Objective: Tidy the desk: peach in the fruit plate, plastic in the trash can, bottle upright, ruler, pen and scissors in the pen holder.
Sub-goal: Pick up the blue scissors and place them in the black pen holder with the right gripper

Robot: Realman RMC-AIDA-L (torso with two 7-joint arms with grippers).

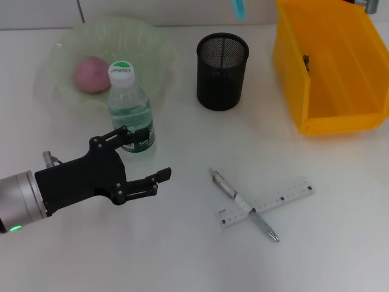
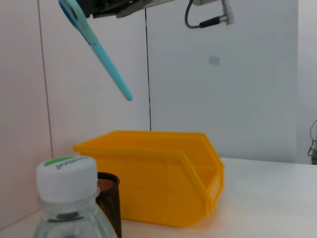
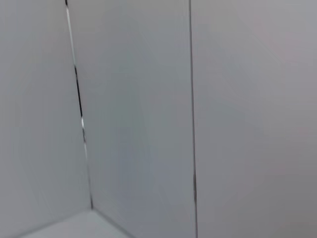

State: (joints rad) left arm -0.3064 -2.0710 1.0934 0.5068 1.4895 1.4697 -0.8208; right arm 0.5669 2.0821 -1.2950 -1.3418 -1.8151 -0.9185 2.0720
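Note:
My left gripper (image 1: 144, 156) is open, low over the table, just in front of the upright clear bottle (image 1: 129, 111) with the green-and-white cap; its far finger overlaps the bottle's label. The bottle also shows in the left wrist view (image 2: 67, 198). The peach (image 1: 91, 75) lies in the pale green fruit plate (image 1: 152, 42). The blue scissors (image 2: 99, 49) hang high in the air from my right gripper at the left wrist view's top edge; only their tip (image 1: 239, 8) shows in the head view, above the black mesh pen holder (image 1: 222, 70). A pen (image 1: 234, 193) lies crossed over a white ruler (image 1: 285, 196).
A yellow bin (image 1: 331, 106) stands at the back right with a small dark item (image 1: 307, 61) inside against its wall. It also shows in the left wrist view (image 2: 158, 178), behind the pen holder (image 2: 109, 198). The right wrist view shows only bare wall.

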